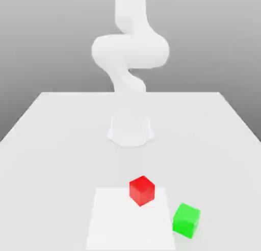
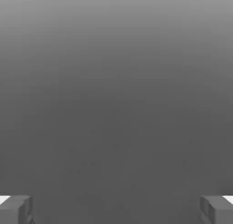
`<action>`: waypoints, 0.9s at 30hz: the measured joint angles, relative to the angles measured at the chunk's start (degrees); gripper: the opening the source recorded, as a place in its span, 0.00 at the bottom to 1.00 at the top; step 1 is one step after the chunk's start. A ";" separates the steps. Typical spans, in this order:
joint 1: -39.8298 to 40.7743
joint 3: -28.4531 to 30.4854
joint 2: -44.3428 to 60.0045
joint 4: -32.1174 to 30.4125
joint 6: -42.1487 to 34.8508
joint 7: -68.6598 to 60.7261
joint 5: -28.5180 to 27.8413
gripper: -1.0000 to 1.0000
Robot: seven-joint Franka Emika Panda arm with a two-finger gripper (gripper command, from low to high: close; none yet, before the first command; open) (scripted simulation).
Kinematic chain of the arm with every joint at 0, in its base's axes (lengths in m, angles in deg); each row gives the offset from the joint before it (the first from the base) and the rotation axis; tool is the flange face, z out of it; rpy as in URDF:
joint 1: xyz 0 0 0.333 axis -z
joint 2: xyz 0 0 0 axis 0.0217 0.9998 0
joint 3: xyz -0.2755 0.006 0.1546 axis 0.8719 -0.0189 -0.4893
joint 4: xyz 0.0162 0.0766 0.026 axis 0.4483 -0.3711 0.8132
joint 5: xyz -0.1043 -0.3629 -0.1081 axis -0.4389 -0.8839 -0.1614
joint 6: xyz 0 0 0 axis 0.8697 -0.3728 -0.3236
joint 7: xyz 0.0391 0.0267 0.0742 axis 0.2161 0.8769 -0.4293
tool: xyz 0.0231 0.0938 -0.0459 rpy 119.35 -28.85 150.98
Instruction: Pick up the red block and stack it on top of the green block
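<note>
Red block [image 1: 141, 190] low in the exterior frame, just right of centre, resting on the white bench [image 1: 51, 143] at the upper right corner of a paler square patch [image 1: 127, 224]. Turned so that one vertical edge faces the camera, top face level. Nothing touching it.

Green block [image 1: 186, 220] further down and to the right, toward the lower right of the frame, sitting just past the right edge of the paler patch. Also on the bench, also rotated with a corner toward the camera. Near the red block yet clearly apart from it, a strip of bare bench between the two.

White arm [image 1: 130, 46] rising in the upper middle of the exterior frame, curving in an S from a round base [image 1: 130, 128] planted on the bench at mid-frame, well behind both blocks and running off the top edge.

In the hand view, pincer [image 2: 116, 209] released: two grey fingertips [image 2: 16, 209] at the lower left and lower right corners of the frame, spread wide, nothing between them. Behind, plain grey background shading darker toward the bottom.
</note>
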 joint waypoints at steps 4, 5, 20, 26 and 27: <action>-2.26 1.37 7.26 -6.75 5.47 -5.42 -0.43 0.50; -2.79 1.69 9.05 -8.41 6.82 -6.77 -0.52 0.50; -9.09 3.99 43.07 -30.22 32.31 -28.10 0.80 0.50; -6.54 0.99 52.89 -29.13 40.62 -30.03 3.26 0.00; -6.54 0.99 52.89 -29.13 40.61 -30.01 3.24 0.00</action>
